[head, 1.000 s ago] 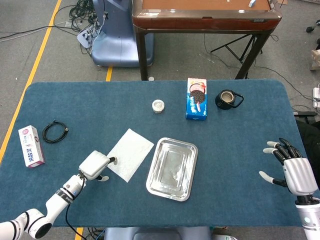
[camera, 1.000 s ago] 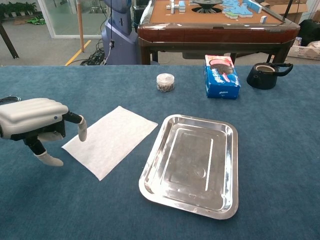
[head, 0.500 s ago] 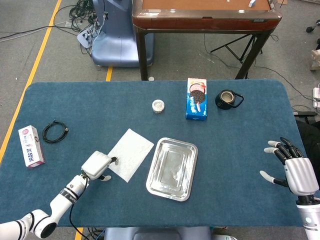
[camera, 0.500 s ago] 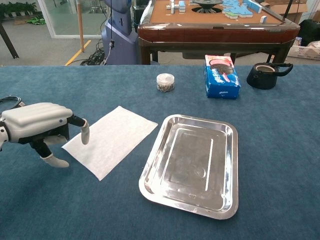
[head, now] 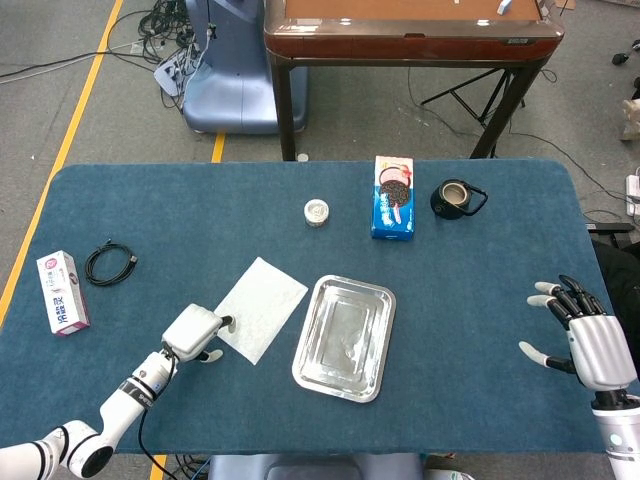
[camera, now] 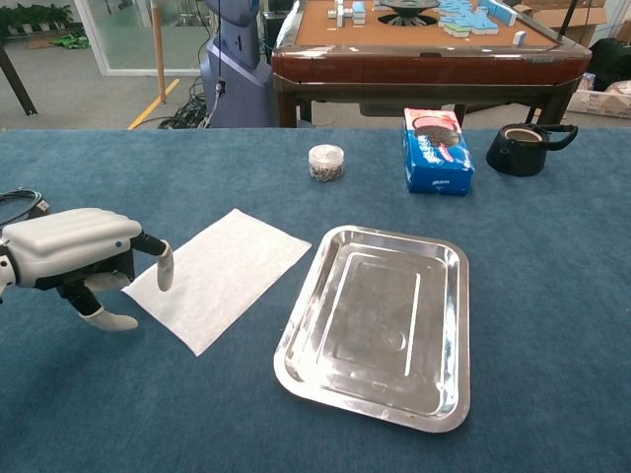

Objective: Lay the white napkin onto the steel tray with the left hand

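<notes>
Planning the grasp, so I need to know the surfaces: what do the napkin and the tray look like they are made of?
The white napkin looks like thin matte paper or tissue: it lies flat, with no shine. The steel tray looks like polished metal, likely stainless steel: it shows bright reflections and pressed ridges in its floor.

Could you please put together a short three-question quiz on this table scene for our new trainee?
1. True or false: the white napkin already lies inside the steel tray.
2. Which robot hand is nearest the napkin: A) left robot hand, B) right robot hand?
3. Fill in: the blue cookie box stands between the small jar and the black ____.

Key: 1 false; 2 A; 3 teapot.
</notes>
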Tool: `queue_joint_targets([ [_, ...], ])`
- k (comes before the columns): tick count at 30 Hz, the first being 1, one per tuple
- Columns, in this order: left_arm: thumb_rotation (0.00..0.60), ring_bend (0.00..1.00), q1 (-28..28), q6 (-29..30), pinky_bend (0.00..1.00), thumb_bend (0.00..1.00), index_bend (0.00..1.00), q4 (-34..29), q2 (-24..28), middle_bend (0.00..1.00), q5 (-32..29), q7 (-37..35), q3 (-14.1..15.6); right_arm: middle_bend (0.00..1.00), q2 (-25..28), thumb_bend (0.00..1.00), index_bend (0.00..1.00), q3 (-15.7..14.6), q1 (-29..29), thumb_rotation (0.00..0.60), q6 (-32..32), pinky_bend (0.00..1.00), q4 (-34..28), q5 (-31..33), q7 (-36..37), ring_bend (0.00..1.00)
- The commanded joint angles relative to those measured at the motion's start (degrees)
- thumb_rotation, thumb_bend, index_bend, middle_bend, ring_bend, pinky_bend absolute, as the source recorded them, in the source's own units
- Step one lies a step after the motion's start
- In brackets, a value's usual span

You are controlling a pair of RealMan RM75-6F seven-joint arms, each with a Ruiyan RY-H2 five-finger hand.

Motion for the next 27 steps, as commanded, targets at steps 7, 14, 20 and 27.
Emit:
queue_joint_targets([
  [7, 0.600, 1.00, -0.02, -0.13, 1.00, 0.23, 0.46, 0.58, -0.68, 1.00, -0.91, 0.45, 0.04, 0.26, 0.08, 0.03, 0.36, 0.04, 0.00, 0.600, -0.07, 0.23, -0.05, 0.12, 0.05, 0.12],
  [14, 0.600, 1.00, 0.06, -0.29, 1.00, 0.23, 0.46, 0.98, -1.04, 1.00, -1.44, 0.93, 0.30, 0.26, 0.15, 0.03, 0.36, 0.08, -0.02, 0.600, -0.09, 0.23, -0.12, 0.18, 0.03, 0.12],
  [20, 0.600, 1.00, 0.04, -0.39, 1.00, 0.23, 0.46, 1.35, -1.30, 1.00, -1.64, 0.74, 0.42, 0.26, 0.11, 0.03, 0.36, 0.07, 0.03, 0.600, -0.26, 0.23, -0.06, 0.26, 0.03, 0.12],
  [27, 0.600, 1.00, -0.08, -0.49, 1.00, 0.23, 0.47, 1.71, -1.76, 1.00, -1.70, 0.50, 0.52, 0.26, 0.15, 0.03, 0.36, 0.13, -0.03, 0.600, -0.10, 0.23, -0.08, 0.26, 0.06, 0.12],
])
